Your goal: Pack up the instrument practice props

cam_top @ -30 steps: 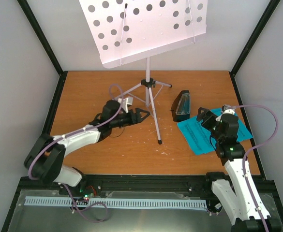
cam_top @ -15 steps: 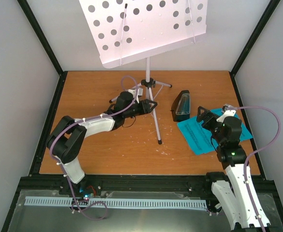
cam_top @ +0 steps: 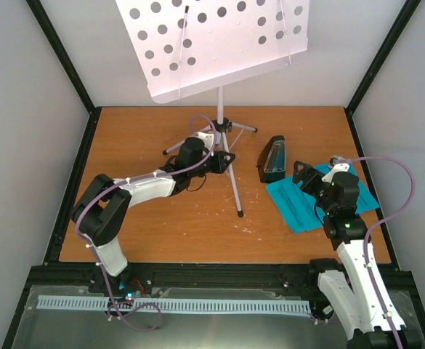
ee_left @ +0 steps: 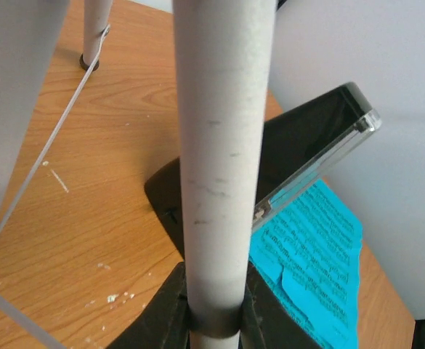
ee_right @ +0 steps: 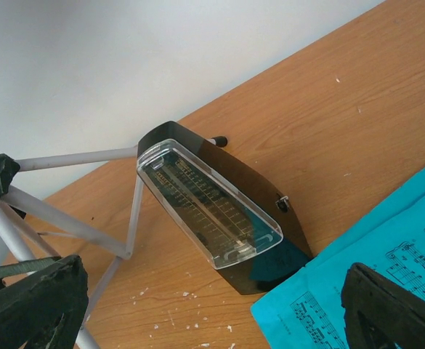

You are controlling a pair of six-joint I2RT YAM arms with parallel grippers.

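The white music stand (cam_top: 212,43) stands at the back of the table, its hole-punched desk high over its tripod legs. My left gripper (cam_top: 224,161) is shut on the front leg (ee_left: 219,145), a jaw tight against each side of the tube. The black pyramid metronome (cam_top: 272,160) with its clear cover stands just right of that leg. Cyan sheet-music pages (cam_top: 299,207) lie flat at the right. My right gripper (cam_top: 310,176) hangs open over the pages' far corner, close to the metronome (ee_right: 212,211), with nothing between its fingers (ee_right: 30,298).
Black frame posts and white walls close in the wooden table (cam_top: 161,225) on three sides. The stand's other two legs (ee_right: 74,156) spread toward the back wall. A purple cable (cam_top: 197,120) loops over the left wrist.
My left arm reached further right to the stand's front leg and its jaws closed on it. The right gripper stayed open over the pages, barely shifting.
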